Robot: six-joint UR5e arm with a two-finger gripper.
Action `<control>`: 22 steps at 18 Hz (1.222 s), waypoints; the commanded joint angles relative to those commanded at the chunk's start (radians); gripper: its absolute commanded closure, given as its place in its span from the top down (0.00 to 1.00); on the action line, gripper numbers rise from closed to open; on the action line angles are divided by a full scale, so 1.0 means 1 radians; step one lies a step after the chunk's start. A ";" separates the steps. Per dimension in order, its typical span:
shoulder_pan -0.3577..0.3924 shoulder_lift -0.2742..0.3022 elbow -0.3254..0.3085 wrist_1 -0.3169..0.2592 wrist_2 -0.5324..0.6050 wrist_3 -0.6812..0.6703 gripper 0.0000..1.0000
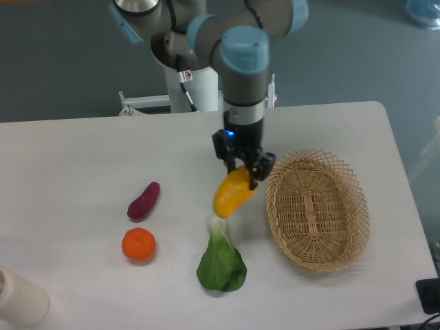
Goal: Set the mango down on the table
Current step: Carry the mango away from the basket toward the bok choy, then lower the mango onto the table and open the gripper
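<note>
The yellow mango (pixel 231 194) hangs in the air, tilted, its lower end pointing down-left over the white table (pixel 82 158). My gripper (pixel 243 167) is shut on its upper end. The mango sits left of the wicker basket (pixel 317 210) and just above the white stem of the green leafy vegetable (pixel 221 258). I cannot tell from this view how high it is above the tabletop.
A purple sweet potato (pixel 143 200) and a round orange (pixel 138 244) lie at the left. A cream cylinder (pixel 19 299) stands at the front left corner. The robot's base (pixel 190 65) is behind the table's far edge.
</note>
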 joint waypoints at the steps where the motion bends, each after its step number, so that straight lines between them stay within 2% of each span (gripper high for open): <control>1: -0.002 0.009 -0.020 -0.006 0.020 0.023 0.51; 4: -0.008 0.017 -0.088 -0.009 0.060 0.092 0.51; 6: -0.014 0.020 -0.103 -0.009 0.061 0.100 0.51; 8: -0.024 0.002 -0.124 -0.008 0.109 0.120 0.51; 11: -0.060 -0.035 -0.126 -0.008 0.129 0.114 0.51; 18: -0.061 -0.054 -0.124 -0.006 0.129 0.108 0.54; 20: -0.064 -0.060 -0.123 -0.005 0.129 0.108 0.63; 21: -0.064 -0.061 -0.123 -0.003 0.129 0.109 0.73; 22: -0.064 -0.061 -0.121 -0.002 0.127 0.109 0.77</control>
